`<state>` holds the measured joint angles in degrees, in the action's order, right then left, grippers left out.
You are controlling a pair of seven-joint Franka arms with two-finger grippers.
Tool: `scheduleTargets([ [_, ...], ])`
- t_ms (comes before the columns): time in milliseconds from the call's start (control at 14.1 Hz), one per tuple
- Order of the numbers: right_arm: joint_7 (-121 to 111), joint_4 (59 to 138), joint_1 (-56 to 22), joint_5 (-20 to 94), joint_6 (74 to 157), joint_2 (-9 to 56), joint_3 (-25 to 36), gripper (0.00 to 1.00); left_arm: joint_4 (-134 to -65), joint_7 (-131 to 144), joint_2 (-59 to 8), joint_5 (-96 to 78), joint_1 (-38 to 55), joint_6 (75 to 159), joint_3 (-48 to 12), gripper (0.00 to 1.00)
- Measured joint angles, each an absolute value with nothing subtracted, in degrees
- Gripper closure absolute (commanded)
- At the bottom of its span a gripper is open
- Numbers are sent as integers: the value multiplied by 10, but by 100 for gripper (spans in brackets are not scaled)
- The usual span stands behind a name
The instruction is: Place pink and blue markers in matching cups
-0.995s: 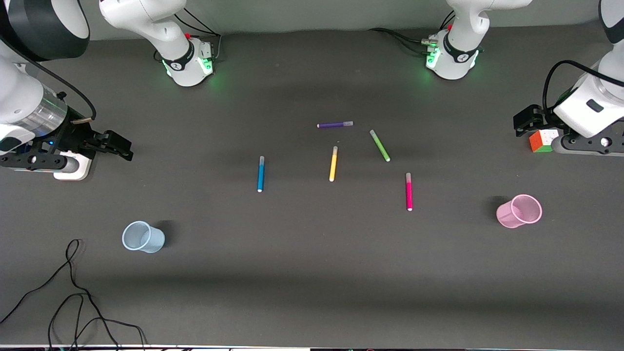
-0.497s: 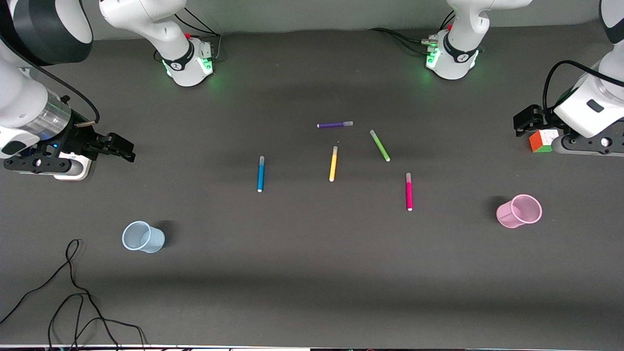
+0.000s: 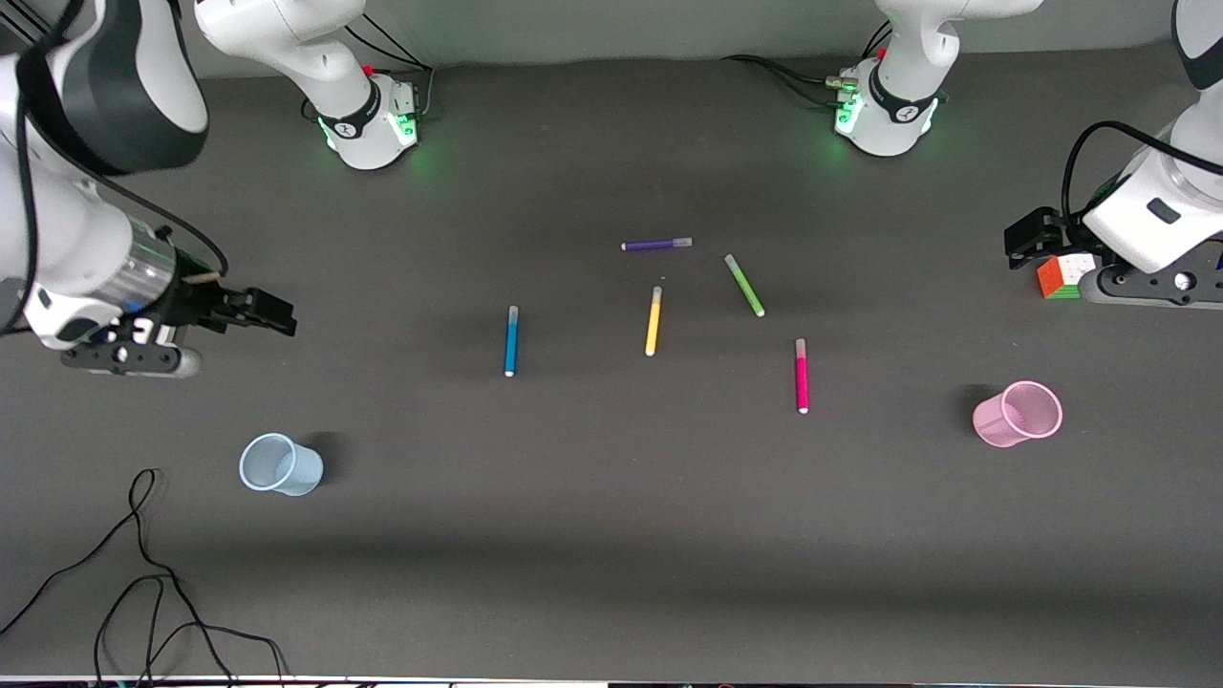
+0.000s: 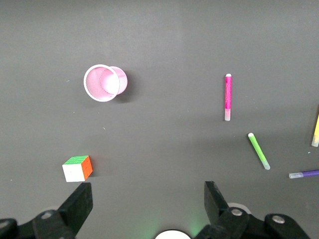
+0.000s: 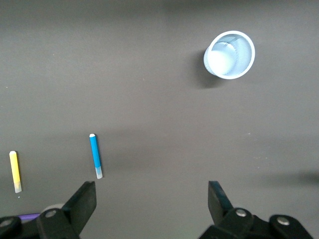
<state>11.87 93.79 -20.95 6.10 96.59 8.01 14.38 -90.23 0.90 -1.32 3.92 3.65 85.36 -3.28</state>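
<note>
Movement at the right arm's end only. Swung the right gripper (image 3: pixel 283 323), jaws spread wide and empty, inward from the edge of the front view at mid-height over the last second, toward the blue marker (image 3: pixel 510 341) lying flat left of centre-frame. Probably opened the reach for that pen. Still well short of it. Left the blue cup (image 3: pixel 280 464) upright in the lower part of the frame, the pink marker (image 3: pixel 801 376) and pink cup (image 3: pixel 1018 414) untouched. Kept the left gripper (image 3: pixel 1024 235) waiting, jaws apart, by the cube (image 3: pixel 1065 275).
</note>
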Motion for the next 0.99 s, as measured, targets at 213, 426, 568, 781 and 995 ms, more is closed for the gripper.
scheduleTargets([
  [213, 119, 888, -210, 129, 956, 144, 144, 1, -903, 6, -20, 32, 39, 853, -37, 0],
  [426, 120, 859, -209, 168, 954, 190, 144, 1, -903, 6, -42, 10, 47, 853, -42, 2],
  [568, 120, 854, -210, 196, 953, 210, 144, 1, -903, 6, -53, 7, 48, 853, -43, 5],
  [781, 126, 842, -210, 219, 951, 256, 140, 1, -905, 6, -73, -21, 48, 868, -42, 2],
  [995, 126, 818, -223, 220, 951, 326, 112, 1, -918, 4, -100, -40, 52, 897, -43, 2],
])
